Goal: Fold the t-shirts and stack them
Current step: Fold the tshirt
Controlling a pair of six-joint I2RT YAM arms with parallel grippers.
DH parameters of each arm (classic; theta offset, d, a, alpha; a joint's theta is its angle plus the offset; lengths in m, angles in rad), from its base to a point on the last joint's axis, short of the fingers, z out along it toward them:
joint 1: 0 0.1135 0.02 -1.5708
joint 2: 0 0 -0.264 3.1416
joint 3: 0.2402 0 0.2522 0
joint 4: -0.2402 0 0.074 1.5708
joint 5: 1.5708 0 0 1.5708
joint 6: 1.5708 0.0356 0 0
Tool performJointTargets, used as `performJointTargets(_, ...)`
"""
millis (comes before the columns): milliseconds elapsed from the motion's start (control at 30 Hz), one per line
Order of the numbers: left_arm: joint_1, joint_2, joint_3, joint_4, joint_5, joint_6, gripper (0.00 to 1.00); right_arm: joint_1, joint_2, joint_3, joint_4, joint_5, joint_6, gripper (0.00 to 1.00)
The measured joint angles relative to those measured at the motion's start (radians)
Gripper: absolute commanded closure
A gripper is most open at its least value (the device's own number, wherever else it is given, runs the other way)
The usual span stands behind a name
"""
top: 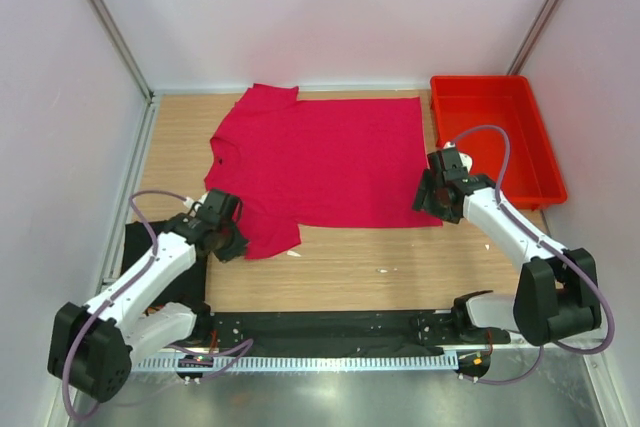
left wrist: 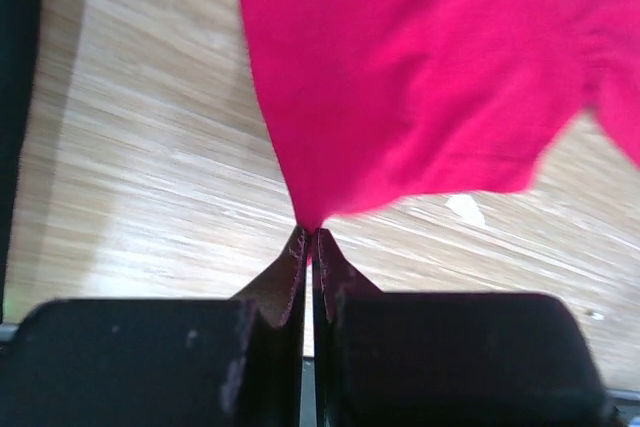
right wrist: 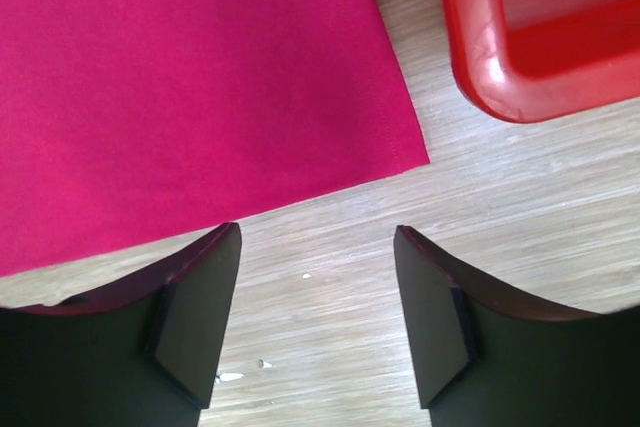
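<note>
The chief risk was an uneven fold: the left end effector (left wrist: 308, 237) had only a thin pinch of the near sleeve's edge of the crimson-pink t-shirt (top: 320, 157), so a quick lift or a long drag could have pulled the cloth free and let the sleeve drop in a crumple. A second risk lay on the other side. The right end effector (right wrist: 315, 237) held nothing, and if the left moved alone the shirt would probably have skewed across the desk (top: 350, 267) instead of folding along a clean line. The near hem corner lay close to the red tray (top: 480, 80), so a grasp aimed slightly wide might have nudged the tray or caught only the desk. The shirt itself lay spread flat on the desk, collar towards the left and hem towards the right, beside the tray but apart from it. The left arm reached forward and inward from its base with the wrist low, its fingers closed tight on the sleeve edge, which rose into a small peak at the pinch. The right arm stretched forward and leftward, wrist angled down, its fingers spread wide and empty just short of the near hem corner. They were held clear above the desk.
</note>
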Motion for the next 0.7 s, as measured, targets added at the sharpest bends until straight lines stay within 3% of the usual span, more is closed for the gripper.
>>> performJointTargets(67,0.0,-0.035,0.045,-0.038,-0.016,0.011,1.0,-0.01,0.002,-0.013,0.001,0.003,0.027,0.44)
performJointTargets(133,0.0,-0.061,0.096,-0.066,-0.025,0.03,1.0,-0.024,0.002,-0.033,0.003,0.008,0.06,0.49)
performJointTargets(700,0.0,-0.154,0.208,-0.185,-0.037,0.092,1.0,-0.039,-0.056,-0.226,0.127,0.125,0.385,0.55)
